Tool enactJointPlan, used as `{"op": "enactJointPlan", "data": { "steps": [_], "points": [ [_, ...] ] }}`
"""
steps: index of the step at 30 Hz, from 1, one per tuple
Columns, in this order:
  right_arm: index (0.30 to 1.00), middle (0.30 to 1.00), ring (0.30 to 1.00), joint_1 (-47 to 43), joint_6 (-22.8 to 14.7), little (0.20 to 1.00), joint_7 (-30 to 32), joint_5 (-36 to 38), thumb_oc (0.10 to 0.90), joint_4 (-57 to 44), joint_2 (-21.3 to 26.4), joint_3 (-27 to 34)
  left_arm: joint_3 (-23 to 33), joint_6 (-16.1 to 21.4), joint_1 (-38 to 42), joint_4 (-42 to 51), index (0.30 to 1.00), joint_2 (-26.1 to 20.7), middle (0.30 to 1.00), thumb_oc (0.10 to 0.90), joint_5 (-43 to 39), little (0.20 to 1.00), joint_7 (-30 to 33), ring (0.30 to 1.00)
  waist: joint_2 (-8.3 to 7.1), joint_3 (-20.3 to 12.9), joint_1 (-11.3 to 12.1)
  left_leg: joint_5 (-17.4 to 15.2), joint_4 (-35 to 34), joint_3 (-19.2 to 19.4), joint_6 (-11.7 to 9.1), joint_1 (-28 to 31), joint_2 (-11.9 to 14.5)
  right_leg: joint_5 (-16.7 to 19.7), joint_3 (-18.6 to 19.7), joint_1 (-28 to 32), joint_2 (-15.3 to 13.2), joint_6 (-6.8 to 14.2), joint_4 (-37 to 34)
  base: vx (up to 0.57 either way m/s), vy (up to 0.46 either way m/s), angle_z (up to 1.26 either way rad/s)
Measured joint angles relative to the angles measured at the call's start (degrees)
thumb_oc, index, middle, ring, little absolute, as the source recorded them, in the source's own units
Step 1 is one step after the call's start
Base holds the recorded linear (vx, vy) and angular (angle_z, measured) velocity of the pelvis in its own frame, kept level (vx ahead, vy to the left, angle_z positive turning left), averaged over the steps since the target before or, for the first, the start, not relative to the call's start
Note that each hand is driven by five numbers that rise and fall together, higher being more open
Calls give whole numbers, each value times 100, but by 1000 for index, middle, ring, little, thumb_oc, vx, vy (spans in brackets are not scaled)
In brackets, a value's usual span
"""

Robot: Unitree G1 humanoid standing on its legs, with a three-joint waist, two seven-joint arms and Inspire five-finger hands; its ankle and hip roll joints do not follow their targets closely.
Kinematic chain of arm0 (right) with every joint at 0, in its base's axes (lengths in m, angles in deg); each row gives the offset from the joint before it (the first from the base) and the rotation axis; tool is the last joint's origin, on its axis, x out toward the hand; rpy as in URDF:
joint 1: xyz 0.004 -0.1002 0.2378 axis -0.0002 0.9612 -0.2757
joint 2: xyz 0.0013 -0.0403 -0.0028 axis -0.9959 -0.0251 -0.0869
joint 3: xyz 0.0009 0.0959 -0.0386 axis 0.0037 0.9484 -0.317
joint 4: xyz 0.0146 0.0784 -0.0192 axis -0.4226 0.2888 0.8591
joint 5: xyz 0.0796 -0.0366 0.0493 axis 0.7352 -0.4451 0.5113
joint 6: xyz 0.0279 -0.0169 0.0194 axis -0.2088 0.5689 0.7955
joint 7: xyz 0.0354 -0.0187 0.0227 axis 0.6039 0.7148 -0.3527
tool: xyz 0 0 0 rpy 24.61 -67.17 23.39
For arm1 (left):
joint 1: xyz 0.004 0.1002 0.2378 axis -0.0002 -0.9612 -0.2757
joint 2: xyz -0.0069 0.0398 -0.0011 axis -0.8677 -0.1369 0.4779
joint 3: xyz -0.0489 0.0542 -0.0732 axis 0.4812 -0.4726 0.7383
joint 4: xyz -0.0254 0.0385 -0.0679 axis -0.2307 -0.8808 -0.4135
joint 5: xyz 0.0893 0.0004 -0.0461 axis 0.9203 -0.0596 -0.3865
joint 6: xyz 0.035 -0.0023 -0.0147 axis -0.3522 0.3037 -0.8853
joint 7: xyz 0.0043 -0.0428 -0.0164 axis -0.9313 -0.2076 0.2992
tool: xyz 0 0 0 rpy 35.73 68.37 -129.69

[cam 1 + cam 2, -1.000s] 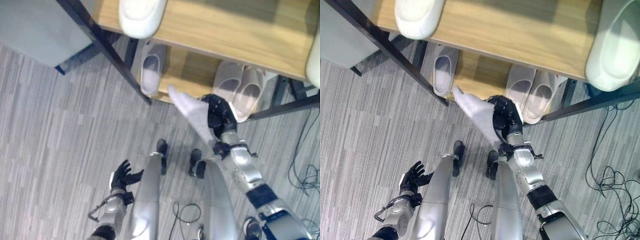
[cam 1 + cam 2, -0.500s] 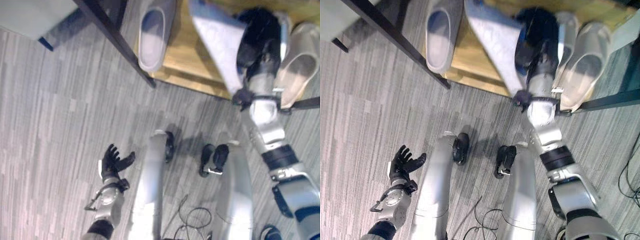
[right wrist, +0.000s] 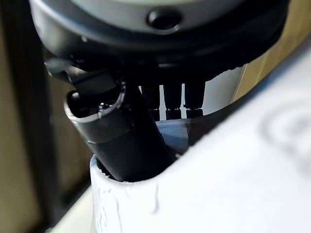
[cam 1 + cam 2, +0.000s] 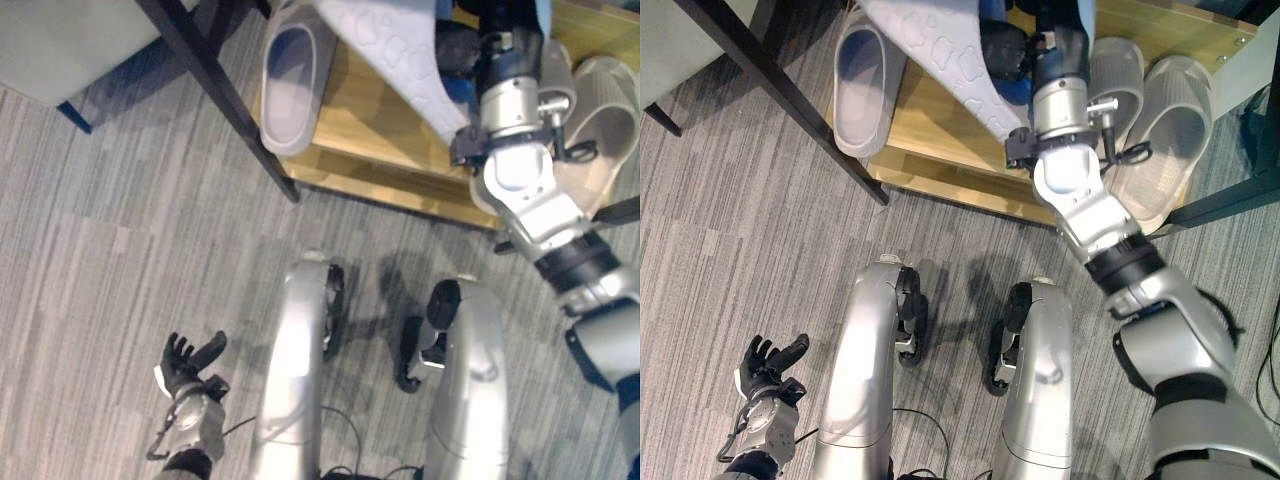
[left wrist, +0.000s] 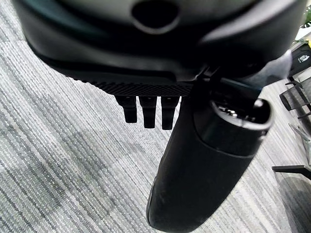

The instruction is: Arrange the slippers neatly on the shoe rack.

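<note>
Resting slippers [image 4: 1145,130] on rack shelf [image 4: 940,125]

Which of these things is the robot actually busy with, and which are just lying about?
Part of the job:
- held slipper, sole up, in the right hand
- lone slipper on the shoe rack
- slipper pair

Lying about:
- carpet
- left hand, idle

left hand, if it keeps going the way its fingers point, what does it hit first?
Nothing close, I think: the open left hand points across bare grey striped carpet, roughly toward the wooden shoe rack's black leg. Depth is unclear.
</note>
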Motion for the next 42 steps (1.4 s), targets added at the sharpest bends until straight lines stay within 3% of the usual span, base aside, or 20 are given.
{"op": "enactJointPlan", "data": {
  "steps": [8, 14, 18, 23, 27, 33, 42],
  "points": [
    [300, 300, 300, -699, 212, 300, 23, 151, 400, 684, 32, -412, -13, -1, -1, -297, 900, -182, 900, 800, -216, 900, -137, 900, -276, 6, 20, -171, 149, -3, 70, 18, 25, -102, -11, 65, 0, 49, 49, 12, 38, -4],
    [300, 300, 300, -1365, 382, 300, -15, 145, 400, 2036, -297, -1043, -16, 2, 35, -535, 900, -206, 900, 800, -223, 900, -248, 900, -282, 4, 142, -240, 238, -49, 90, 130, 118, -101, -42, 181, 66, 57, 55, 1, 17, -7],
    [300, 300, 300, -1362, 517, 300, -57, 69, 400, 2090, -439, -1047, -41, 2, 16, -546, 900, -205, 900, 800, -219, 900, -260, 900, -285, 4, 160, -268, 293, -45, 103, 132, 121, -114, -34, 195, 81, 85, 90, -1, 5, -1],
    [300, 300, 300, -1358, 622, 300, -98, -761, 400, 2243, -460, -1053, -270, 4, 0, -495, 900, -197, 900, 800, -162, 900, -262, 900, -287, 5, 164, -298, 300, -33, 111, 132, 116, -143, -20, 207, 79, 135, 95, 0, 0, 0],
    [300, 300, 300, -1371, 715, 300, -95, -967, 400, 2531, -500, -1053, -274, 4, 9, -562, 900, -195, 900, 800, -163, 900, -263, 900, -287, 5, 154, -317, 332, -33, 111, 132, 117, -151, -20, 207, 80, 148, 125, 0, 0, 0],
    [300, 300, 300, -1397, 779, 300, -74, -969, 400, 3343, -699, -1053, -382, 3, 19, -675, 900, -191, 900, 800, -151, 900, -274, 900, -287, 5, 147, -324, 386, -31, 107, 132, 119, -161, -12, 206, 79, 154, 189, 0, 0, 0],
    [300, 300, 300, -1411, 852, 300, -75, -917, 400, 3392, -747, -1066, -397, 7, 29, -851, 900, -182, 900, 800, -98, 900, -276, 900, -287, 5, 191, -331, 412, -23, 103, 132, 112, -205, -7, 204, 55, 103, 241, 0, 0, 0]
  ]
}}
